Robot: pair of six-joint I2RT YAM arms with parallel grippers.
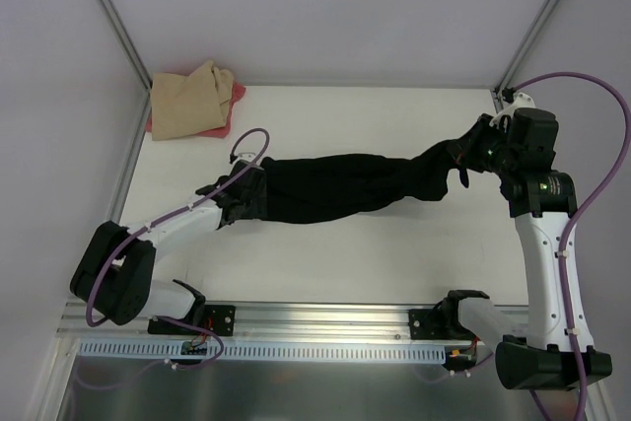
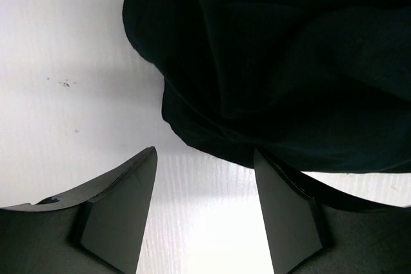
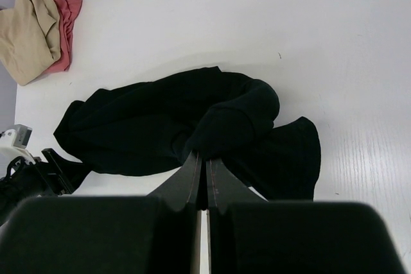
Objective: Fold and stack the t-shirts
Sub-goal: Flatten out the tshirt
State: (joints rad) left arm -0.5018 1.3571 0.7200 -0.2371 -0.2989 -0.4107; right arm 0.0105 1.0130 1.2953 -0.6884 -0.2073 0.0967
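Note:
The black t-shirt lies bunched in a long band across the middle of the white table. My right gripper is shut on its right end and holds that end lifted; in the right wrist view the closed fingertips pinch a fold of the black cloth. My left gripper is open at the shirt's left end; in the left wrist view the black cloth lies just beyond the spread fingers, the right finger touching its edge. The tan t-shirt lies folded over the pink-red one at the far left corner.
The table is walled by white panels with metal corner posts. An aluminium rail with the arm bases runs along the near edge. Purple cables loop beside each arm.

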